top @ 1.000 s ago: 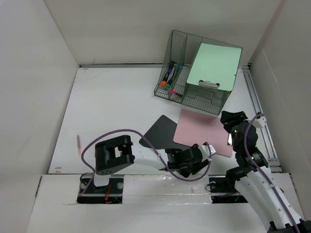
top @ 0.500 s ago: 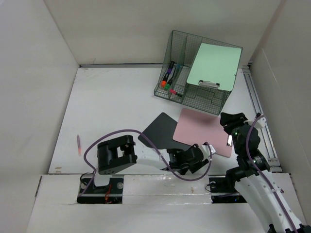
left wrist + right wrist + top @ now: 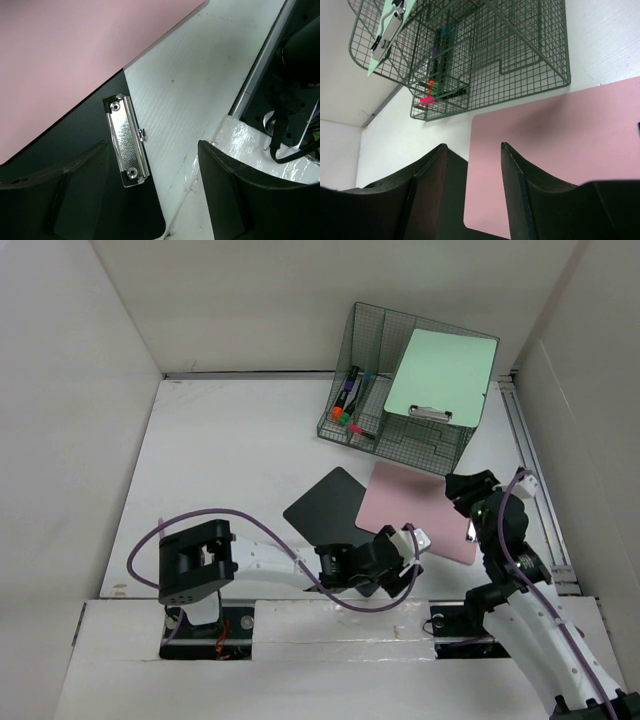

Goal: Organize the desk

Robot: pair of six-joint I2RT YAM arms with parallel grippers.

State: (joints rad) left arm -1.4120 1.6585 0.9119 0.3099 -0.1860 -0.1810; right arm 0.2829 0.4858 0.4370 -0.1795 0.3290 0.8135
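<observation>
View from above my two arms: the desk, a wide white tabletop walled by white panels, is partly tidied. At its far right stands a green wire rack. A green clipboard leans in the rack and a few markers stand in its left compartment, so I judge that part done. Two flat items remain loose on the desk, near my arms: a black clipboard and a pink board. They overlap at one corner, and I cannot tell which lies on top. My left gripper is low at the near edge of the black clipboard with its jaws spread wide. One finger is over the black surface and the other over bare desk, and the metal clip shows between them; it grips nothing. My right gripper hangs over the pink board, facing the rack, with its jaws apart and empty. As I judge it, the work is perhaps halfway: both loose boards have yet to be lifted and filed in the rack, and neither is grasped yet
</observation>
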